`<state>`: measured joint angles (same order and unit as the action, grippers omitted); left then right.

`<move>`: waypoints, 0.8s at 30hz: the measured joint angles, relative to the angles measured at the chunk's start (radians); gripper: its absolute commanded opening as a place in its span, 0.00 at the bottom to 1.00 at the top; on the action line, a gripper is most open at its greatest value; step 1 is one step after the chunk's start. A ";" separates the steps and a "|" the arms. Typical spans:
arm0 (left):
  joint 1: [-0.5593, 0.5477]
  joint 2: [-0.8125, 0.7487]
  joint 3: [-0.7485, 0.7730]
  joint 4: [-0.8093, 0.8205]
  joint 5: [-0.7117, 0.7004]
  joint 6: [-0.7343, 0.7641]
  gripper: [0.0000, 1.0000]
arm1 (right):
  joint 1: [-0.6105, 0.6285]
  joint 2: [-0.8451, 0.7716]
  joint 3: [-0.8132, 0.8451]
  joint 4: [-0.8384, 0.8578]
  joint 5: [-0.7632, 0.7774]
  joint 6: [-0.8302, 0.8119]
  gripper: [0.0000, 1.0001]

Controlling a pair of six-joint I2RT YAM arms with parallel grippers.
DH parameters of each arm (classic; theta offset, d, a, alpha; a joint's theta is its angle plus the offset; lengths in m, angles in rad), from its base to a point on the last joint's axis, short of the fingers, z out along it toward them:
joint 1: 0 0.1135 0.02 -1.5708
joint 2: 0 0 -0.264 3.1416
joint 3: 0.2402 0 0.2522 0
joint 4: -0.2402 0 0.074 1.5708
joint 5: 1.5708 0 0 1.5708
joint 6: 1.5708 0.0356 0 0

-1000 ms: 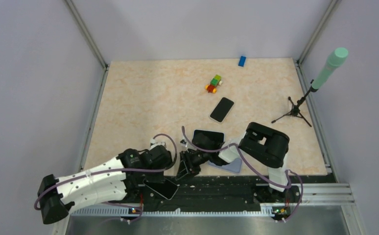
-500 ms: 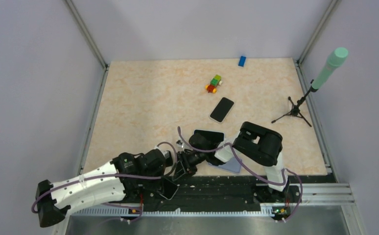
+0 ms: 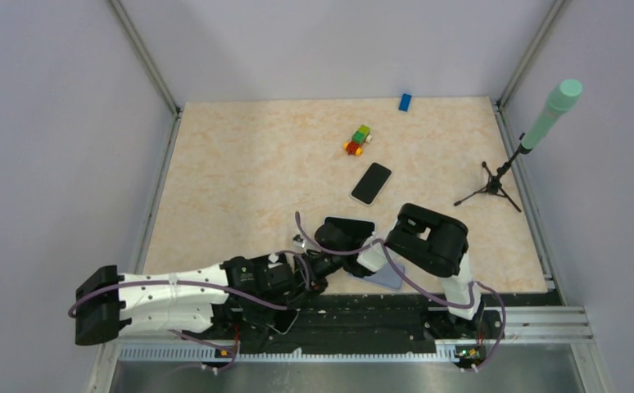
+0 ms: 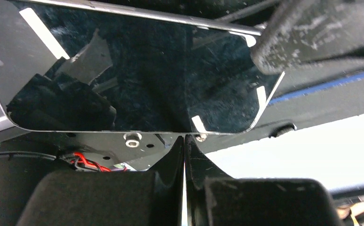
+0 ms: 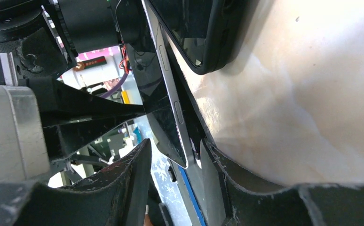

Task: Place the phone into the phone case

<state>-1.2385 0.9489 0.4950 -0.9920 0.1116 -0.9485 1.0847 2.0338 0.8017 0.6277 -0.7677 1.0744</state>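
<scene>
The phone (image 4: 138, 70) sits between the parted fingers of the released right hand (image 5: 176, 148), at the near desk (image 3: 256, 164) edge; the clenched left hand (image 4: 184, 141) is just beside it.

Left tool (image 4: 184, 141) and right tool (image 5: 173, 155) crowd together around the phone (image 4: 138, 70).

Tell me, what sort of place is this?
Most likely a robotics lab test cell: a left arm and right arm bolted to a rail at the table edge, plain panel walls boxing it in, and a tripod stand beside.

Left hand (image 3: 299, 277) beside right hand (image 3: 319, 265), near black case (image 3: 360, 224).
</scene>
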 measured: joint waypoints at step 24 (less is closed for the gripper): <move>-0.039 -0.167 -0.079 0.181 -0.266 -0.232 0.00 | 0.000 0.124 -0.089 0.454 -0.005 0.243 0.05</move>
<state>-1.2774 0.7822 0.4164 -0.8108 -0.1543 -1.1805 1.0843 2.1578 0.7124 1.0821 -0.7727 1.3178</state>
